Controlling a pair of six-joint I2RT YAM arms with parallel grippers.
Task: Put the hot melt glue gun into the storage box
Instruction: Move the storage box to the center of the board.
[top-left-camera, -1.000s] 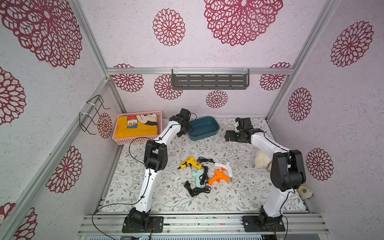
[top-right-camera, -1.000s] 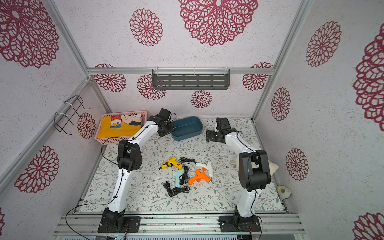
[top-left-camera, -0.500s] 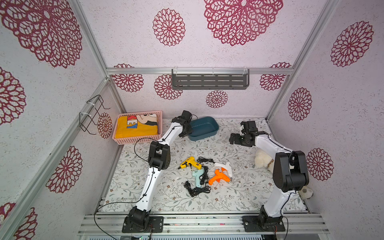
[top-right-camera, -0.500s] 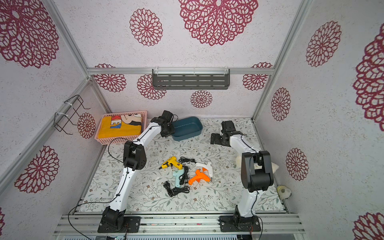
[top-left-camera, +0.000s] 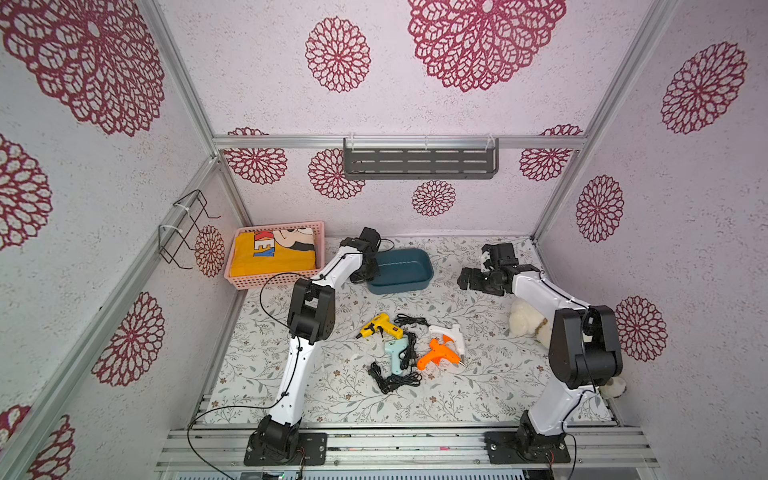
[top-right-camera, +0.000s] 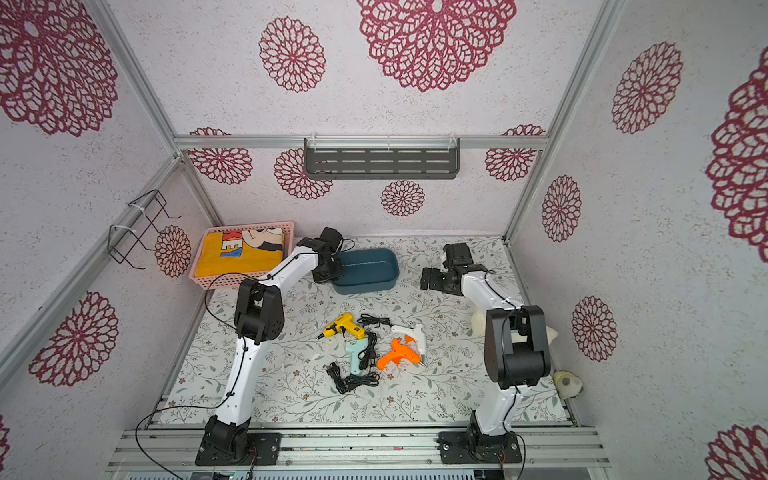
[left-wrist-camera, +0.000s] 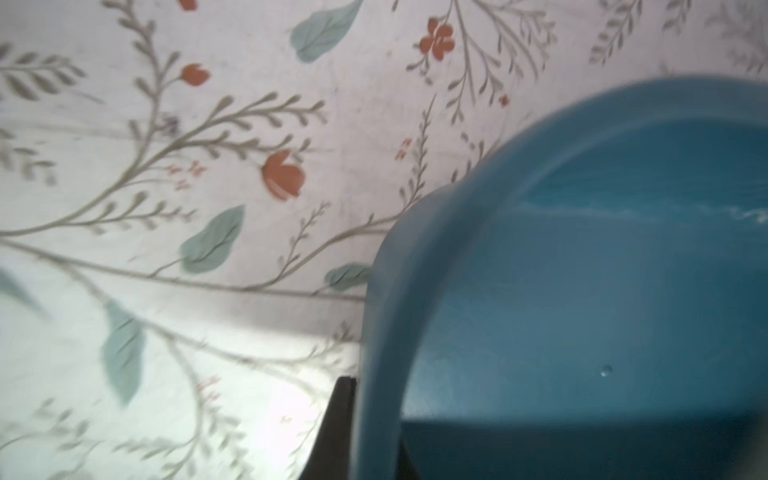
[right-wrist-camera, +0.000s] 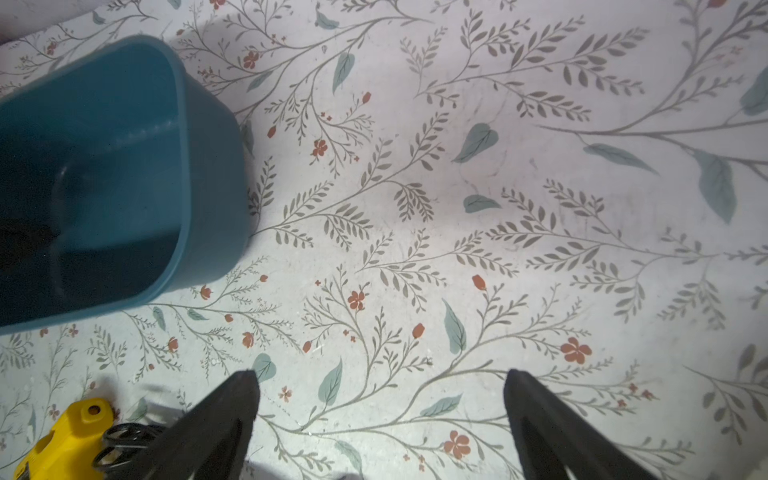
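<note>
- The left gripper (top-left-camera: 365, 272) is clamped on the rim at the left end of the storage box (top-left-camera: 399, 286). In the left wrist view the teal rim (left-wrist-camera: 386, 311) runs between its dark fingers (left-wrist-camera: 340, 428), one outside the wall and one inside.
- Whether the box rests flat on the floral mat (top-left-camera: 332, 395) or is raised at that end cannot be told.
- The right gripper (right-wrist-camera: 382, 374) is spread wide over bare mat to the right of the box, with only the mat showing between its fingers. In both top views it hangs apart from the box's right end (top-right-camera: 434, 280).
- The box's interior shows only its own teal floor in both wrist views.
- The glue guns lie in a cluster at mid-table, well apart from the box and nearer the arm bases:
  - the yellow glue gun (top-left-camera: 380, 328), closest to the box and also seen at the edge of the right wrist view (right-wrist-camera: 62, 440)
  - the mint glue gun (top-left-camera: 397, 353)
  - the orange glue gun (top-left-camera: 436, 355)
  - the white glue gun (top-left-camera: 451, 334)
- Black cords (top-left-camera: 395, 380) loop among and over the guns, coiling just in front of the mint one.
- Bare mat lies between the cluster and the box; the left arm's wrist stands over the box's left end.
- A pink basket (top-left-camera: 249, 282) holding a folded yellow garment (top-left-camera: 270, 257) sits just left of the box, beyond the left arm.
- A white plush toy (top-left-camera: 525, 322) lies partly hidden behind the right arm.
</note>
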